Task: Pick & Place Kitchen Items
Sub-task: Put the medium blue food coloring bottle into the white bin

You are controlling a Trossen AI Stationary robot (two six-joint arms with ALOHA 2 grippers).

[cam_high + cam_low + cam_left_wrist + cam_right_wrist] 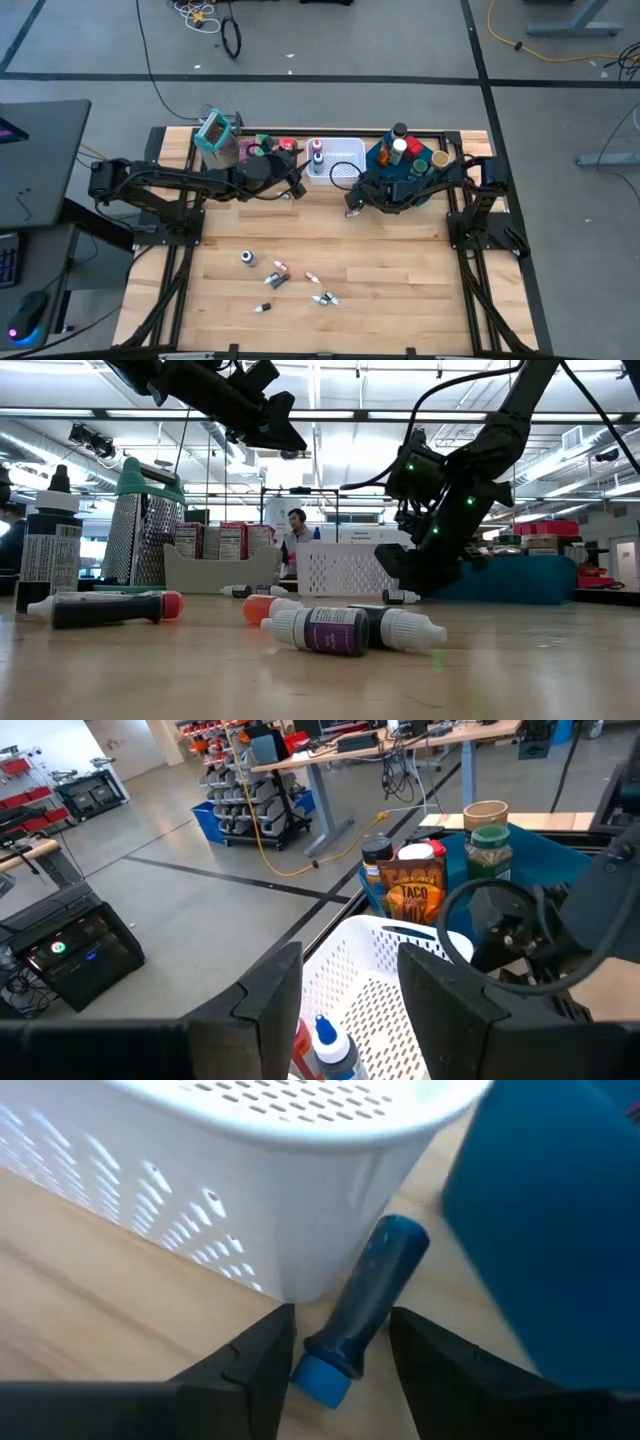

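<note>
Right gripper [335,1345]: you've got it low at the table, just by the corner of the white mesh basket [250,1190]. Fingers spread, one each side of a small blue-capped tube [365,1310] lying on the wood. Not pinching it; gaps show both sides.
Blue-capped tube: lies flat btwn basket and blue tray [560,1220], cap end toward your fingers, far end near the basket's foot.
Left gripper [345,985]: you have it raised over the basket's near rim [370,935]. Fingers apart, nothing btwn them.
In basket: blue-capped bottle [330,1045] w/ a red item beside it, seen under the left fingers.
Blue tray contents: taco seasoning jar [413,890], dark-lidded jar [376,855], a tan-lidded jar, a green-lidded jar, all upright.
Loose items, front of table: approx seven small bottles & tubes scattered [285,280]; low view shows a purple-label bottle [325,630] lying on its side, a dark one touching behind it, orange-capped tube [105,608] further over.
Back-left corner: grater w/ teal handle [215,135]; red & pink cartons [265,147] in a clear bin beside it.
Background: one person visible far off in low view [295,535].
</note>
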